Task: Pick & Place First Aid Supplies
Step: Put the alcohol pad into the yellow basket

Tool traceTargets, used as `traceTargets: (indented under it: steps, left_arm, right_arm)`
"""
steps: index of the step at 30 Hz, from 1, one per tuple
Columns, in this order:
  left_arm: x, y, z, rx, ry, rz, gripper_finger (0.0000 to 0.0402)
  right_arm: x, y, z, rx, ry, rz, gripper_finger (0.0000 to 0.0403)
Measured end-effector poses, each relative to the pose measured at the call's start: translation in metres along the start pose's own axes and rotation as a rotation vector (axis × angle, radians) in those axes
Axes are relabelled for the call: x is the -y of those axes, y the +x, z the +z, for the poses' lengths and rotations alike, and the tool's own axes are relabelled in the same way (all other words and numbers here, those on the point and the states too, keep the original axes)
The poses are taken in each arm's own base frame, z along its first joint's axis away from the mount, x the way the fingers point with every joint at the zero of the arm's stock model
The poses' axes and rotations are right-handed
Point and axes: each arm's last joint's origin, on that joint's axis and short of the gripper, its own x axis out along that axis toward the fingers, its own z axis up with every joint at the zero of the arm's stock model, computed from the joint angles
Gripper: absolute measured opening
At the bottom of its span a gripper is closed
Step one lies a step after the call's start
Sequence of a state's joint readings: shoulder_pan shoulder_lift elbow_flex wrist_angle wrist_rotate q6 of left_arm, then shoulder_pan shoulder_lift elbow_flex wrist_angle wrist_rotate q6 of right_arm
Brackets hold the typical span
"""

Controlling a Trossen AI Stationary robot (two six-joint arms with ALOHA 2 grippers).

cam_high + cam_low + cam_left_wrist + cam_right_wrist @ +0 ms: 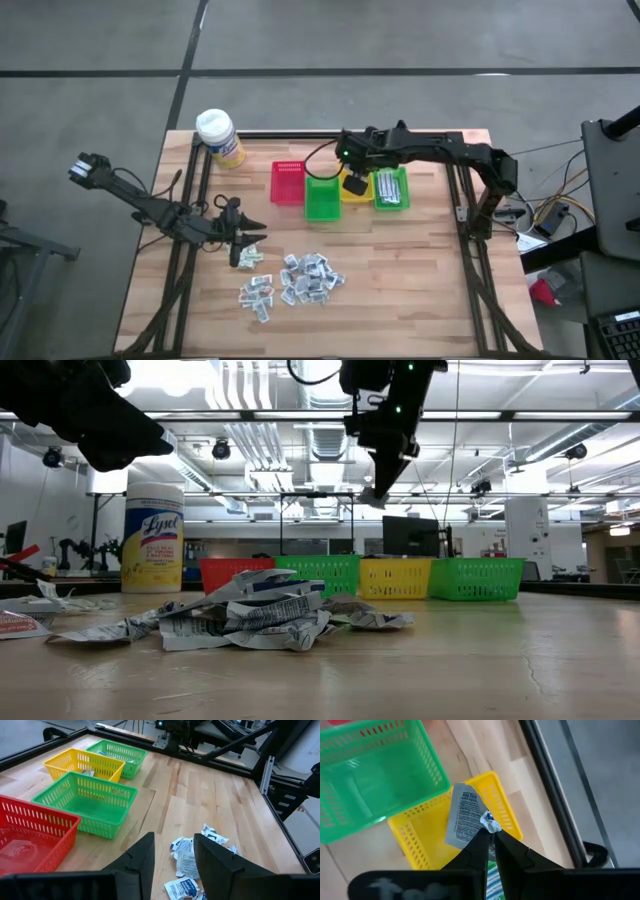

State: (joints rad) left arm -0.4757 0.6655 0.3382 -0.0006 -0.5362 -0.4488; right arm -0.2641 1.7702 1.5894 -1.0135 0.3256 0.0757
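While the Lysol wipes canister (219, 136) is standing at the far left corner of the wooden table (420, 280), the left arm is reaching in over the table's left side. Its left gripper (247, 240) is hovering just beside the left edge of the scattered packets, its fingers (142, 862) parted with nothing between them; the left wrist view is showing bare wood and a few wrappers past the gap. The pile of first aid packets (295, 280) is lying loose on the near middle of the table, white and silvery wrappers crumpled over one another, with two smaller piles nearer the left gripper.

Behind the pile, a row of small baskets is sitting along the far side: a red basket (288, 182), then a green basket (322, 198), then a yellow basket (427, 837) mostly covered by the arm in the high view, and a second green basket (391, 189) already holding some striped packets.

Reaching in from the right, the right arm is stretching across the far edge. Its right gripper (490, 832) is hanging above the yellow basket, well clear of the table, and is pinching one grey-white sachet (465, 815) by its corner, the packet dangling flat over the basket's opening.
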Motion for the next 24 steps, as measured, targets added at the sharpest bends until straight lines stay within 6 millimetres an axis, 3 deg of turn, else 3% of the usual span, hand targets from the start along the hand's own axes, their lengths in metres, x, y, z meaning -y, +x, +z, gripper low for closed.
traceTargets:
  steps: [13,24]
  left_arm:
    - [0.0,0.0,0.0,0.0,0.0,0.0,0.0131]
    - [0.0,0.0,0.0,0.0,0.0,0.0,0.0131]
  right_arm:
    - [-0.009,0.044,-0.022,-0.013,0.005,0.003,0.0027]
    - [-0.004,0.073,-0.038,-0.02,0.01,-0.001,0.0027]
